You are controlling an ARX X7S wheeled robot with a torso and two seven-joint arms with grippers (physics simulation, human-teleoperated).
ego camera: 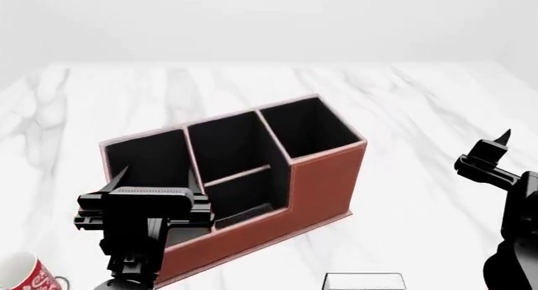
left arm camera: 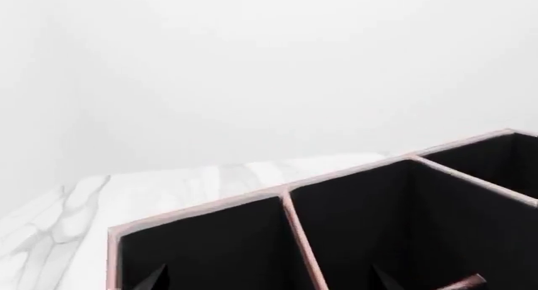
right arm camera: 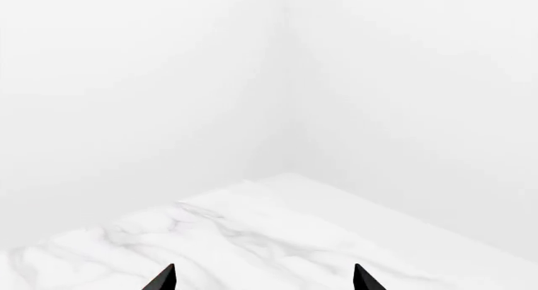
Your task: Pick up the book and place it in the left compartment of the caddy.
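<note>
Head view: left gripper (ego camera: 143, 195) hovers over the caddy (ego camera: 319, 183) edge; both grippers' fingers spread, empty.

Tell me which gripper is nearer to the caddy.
Left. The left gripper hovers right at the caddy, by its left end slot; the right gripper is off to the caddy's right, clearly apart.

caddy (ego camera: 324, 179): reddish-brown outside, black inside, pale rim
table (ego camera: 404, 107): white marble, grey veins
mug (ego camera: 25, 274): red, white pattern
grippers: black
</note>
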